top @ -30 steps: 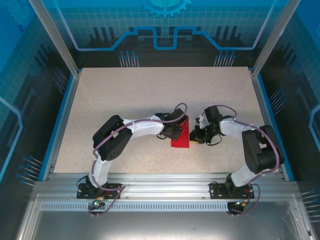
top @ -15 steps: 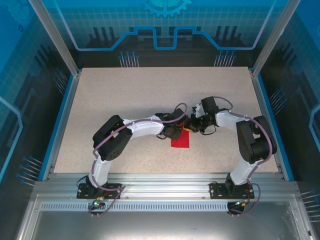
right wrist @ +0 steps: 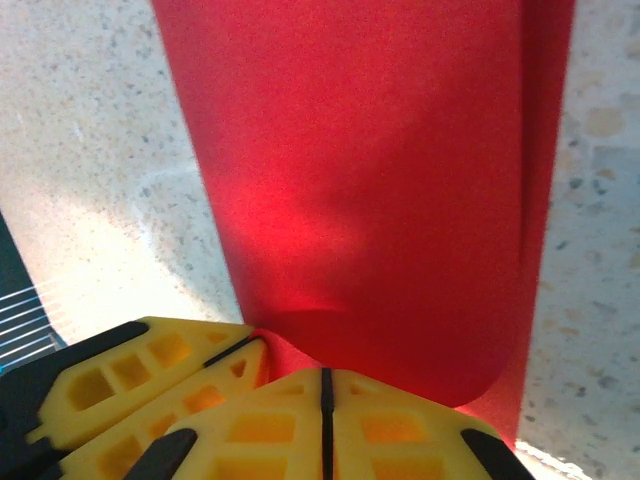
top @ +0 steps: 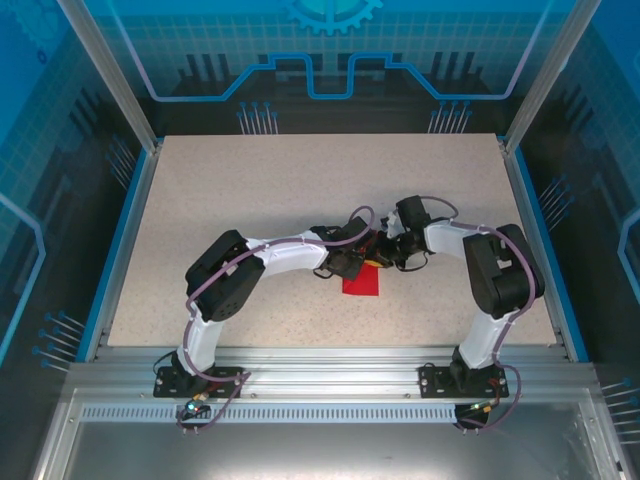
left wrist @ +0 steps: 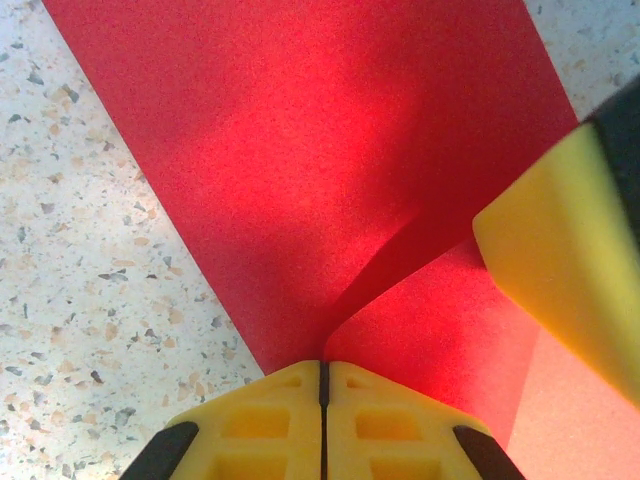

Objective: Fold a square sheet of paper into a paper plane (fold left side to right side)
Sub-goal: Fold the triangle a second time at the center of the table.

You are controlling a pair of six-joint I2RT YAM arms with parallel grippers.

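Closed right gripper (right wrist: 322, 385) presses the curled near edge of the red square sheet of paper (right wrist: 370, 170). Left gripper (right wrist: 240, 352) just beside it, lower left. Speckled surface (right wrist: 90, 150) on both sides.

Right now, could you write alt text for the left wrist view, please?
A thin bright red sheet of paper lies across a speckled tabletop, its lifted flap meeting the shut yellow left pincer. Another yellow finger enters at right.

Sheet of paper (top: 361, 285) is laid on table (top: 250, 190), just right of centre. Its 12 o'clock edge is met by left pincer (left wrist: 322, 372) at 11, right pincer (right wrist: 322, 385) at 1, side by side.
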